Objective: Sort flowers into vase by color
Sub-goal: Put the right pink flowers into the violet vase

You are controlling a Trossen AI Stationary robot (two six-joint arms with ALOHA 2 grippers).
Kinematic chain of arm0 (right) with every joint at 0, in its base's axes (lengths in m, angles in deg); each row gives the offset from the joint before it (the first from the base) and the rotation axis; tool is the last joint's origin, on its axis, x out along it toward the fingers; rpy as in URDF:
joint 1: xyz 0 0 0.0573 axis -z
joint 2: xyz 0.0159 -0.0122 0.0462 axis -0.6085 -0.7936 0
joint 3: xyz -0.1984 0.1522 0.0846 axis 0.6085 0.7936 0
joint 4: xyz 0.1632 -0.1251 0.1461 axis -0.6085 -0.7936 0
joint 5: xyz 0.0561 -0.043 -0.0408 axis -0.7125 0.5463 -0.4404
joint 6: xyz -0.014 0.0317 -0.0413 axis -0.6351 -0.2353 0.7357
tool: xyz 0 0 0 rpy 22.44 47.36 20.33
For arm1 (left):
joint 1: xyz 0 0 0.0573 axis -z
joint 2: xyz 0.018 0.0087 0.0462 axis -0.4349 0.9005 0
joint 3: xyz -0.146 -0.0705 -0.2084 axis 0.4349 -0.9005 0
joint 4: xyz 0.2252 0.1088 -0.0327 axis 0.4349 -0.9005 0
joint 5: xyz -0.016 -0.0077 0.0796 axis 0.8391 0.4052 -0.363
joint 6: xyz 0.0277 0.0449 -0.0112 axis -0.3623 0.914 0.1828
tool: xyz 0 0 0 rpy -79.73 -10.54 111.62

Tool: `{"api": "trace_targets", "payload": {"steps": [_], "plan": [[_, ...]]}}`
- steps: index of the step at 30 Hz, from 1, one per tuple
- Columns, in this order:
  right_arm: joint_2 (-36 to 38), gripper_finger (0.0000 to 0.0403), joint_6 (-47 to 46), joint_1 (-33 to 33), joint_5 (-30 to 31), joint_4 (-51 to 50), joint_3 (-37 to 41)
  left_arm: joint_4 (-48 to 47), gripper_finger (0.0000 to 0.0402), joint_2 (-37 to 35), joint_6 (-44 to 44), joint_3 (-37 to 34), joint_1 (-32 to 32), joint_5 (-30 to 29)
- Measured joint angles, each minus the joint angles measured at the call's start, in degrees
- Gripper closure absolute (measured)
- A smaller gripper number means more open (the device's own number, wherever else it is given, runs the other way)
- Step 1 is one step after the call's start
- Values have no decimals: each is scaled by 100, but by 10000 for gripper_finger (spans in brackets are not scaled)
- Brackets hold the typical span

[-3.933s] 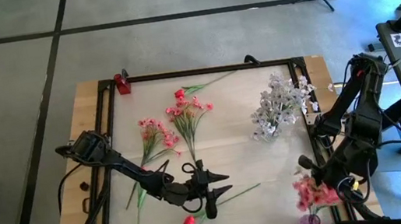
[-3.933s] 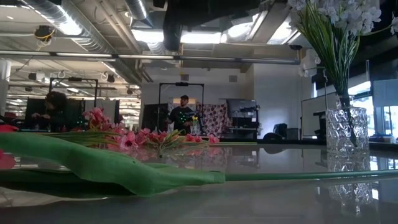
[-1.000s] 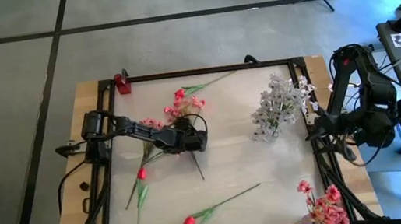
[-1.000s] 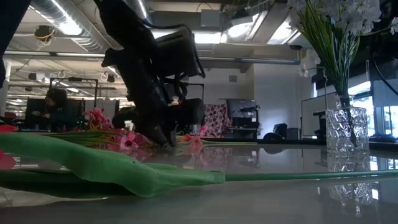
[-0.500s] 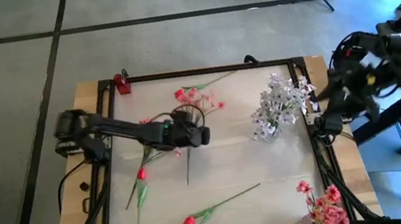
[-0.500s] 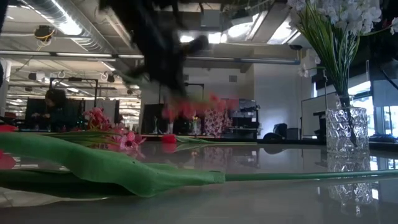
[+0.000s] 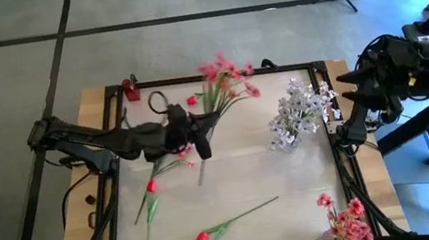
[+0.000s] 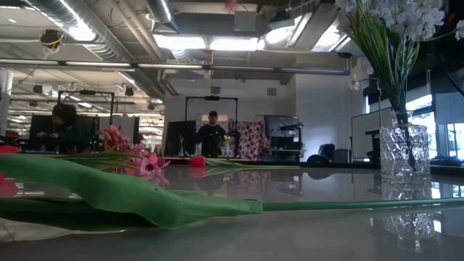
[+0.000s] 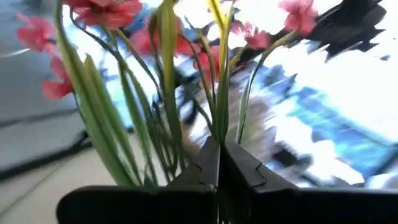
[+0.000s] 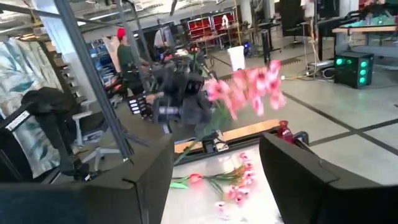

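Bench (image 7: 248,178): light wood top inside a dark frame, seen whole from above.

Left arm: reaches across the bench's far half. Left hand (image 7: 200,135) has its fingers pressed together on the stems of a pink spray (image 7: 224,81), lifted clear of the bench, blossoms fanned toward the far edge. The left wrist view shows the green stems (image 9: 163,118) pinched between the two dark fingers (image 9: 205,163).

Right arm: raised off the bench's right side. Right hand (image 7: 358,83) stands part open, holding nothing; its two fingers (image 10: 311,180) are well apart in its own view.

White spray bunch (image 7: 298,112): upright in a clear cut-glass vase (image 8: 404,156), right of centre.

Pink spray bunch (image 7: 342,221): at the near right corner.

Second pink spray (image 7: 171,158): lying on the bench just beside the left hand.

Red buds: one (image 7: 202,238) lying near the front edge, one (image 7: 150,185) toward the left side, one (image 7: 192,100) near the far edge.
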Motion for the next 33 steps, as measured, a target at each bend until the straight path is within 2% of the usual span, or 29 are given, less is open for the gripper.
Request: {"api": "trace_targets", "payload": {"steps": [3, 6, 9, 12, 15, 18, 23, 27, 33], "plan": [[-221, 166, 14, 1, -138, 67, 1, 900, 401, -4, 555, 0, -35, 394], [-520, 166, 14, 1, -118, 103, 1, 1420, 401, 0, 894, 0, -95, 709], [-782, 166, -7, 6, -96, 329, 4, 2002, 401, 0, 1049, 0, -165, 1297], [-1056, 166, -12, 247, -416, 619, 4, 2448, 401, -2, 1214, 0, -165, 1813], [-1369, 166, 39, 908, -910, 899, 4, 2846, 401, -2, 1381, 0, -144, 2249], [-1678, 166, 351, 1778, -1788, 1451, 8, 3119, 401, -2, 1502, 0, -142, 2686], [-2180, 166, 1605, 3201, -3262, 3093, 4, 3315, 401, -2, 1720, 0, -154, 3008], [-2573, 166, 2342, 4106, -4002, 4140, 6, 3384, 401, 57, 1845, 0, -165, 3335], [-2940, 166, 2209, 4926, -4993, 4616, 1, 3533, 401, 478, 2092, 0, -51, 3553]]}}
